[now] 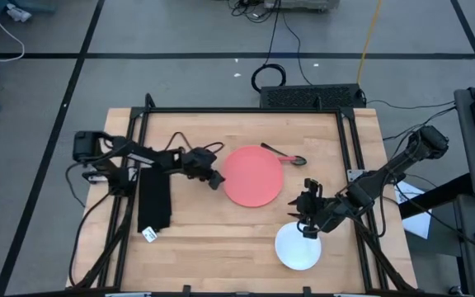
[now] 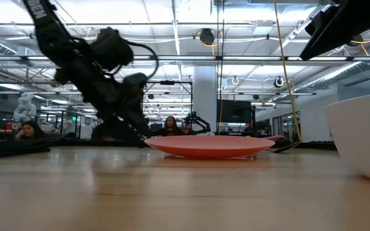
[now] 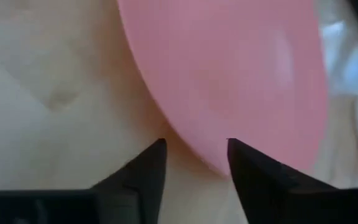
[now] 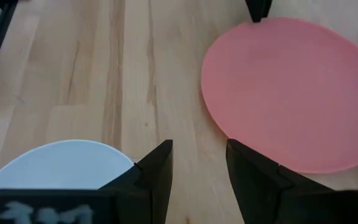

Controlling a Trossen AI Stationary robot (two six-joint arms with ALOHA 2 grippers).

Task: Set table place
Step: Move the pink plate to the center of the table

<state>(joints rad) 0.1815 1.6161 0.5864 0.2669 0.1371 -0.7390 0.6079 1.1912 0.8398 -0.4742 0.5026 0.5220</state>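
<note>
A pink plate [image 1: 252, 176] lies flat in the middle of the light-wood table [image 1: 196, 247]. It also shows in the low view [image 2: 211, 146]. My left gripper [image 1: 213, 178] is open and low at the plate's left rim [image 3: 197, 158], which lies between its fingertips. A white bowl [image 1: 297, 247] stands near the table's front right. My right gripper [image 1: 308, 221] is open and empty above the table, just beyond the bowl's far rim [image 4: 61, 163], between the bowl and the plate [image 4: 291, 87]. My left gripper has its open fingers [image 3: 238, 155] on either side of the pink plate's left rim, slanting down from the table's left. I cannot tell whether they touch it. The plate lies flat on the table.
A dark-bowled spoon with a black handle [image 1: 287, 156] lies at the plate's far right rim. A black folded cloth [image 1: 153, 202] with a white tag lies at the left. Black frame rails [image 1: 246, 110] run along the table's far and side edges. Bare wood shows toward the near edge.
</note>
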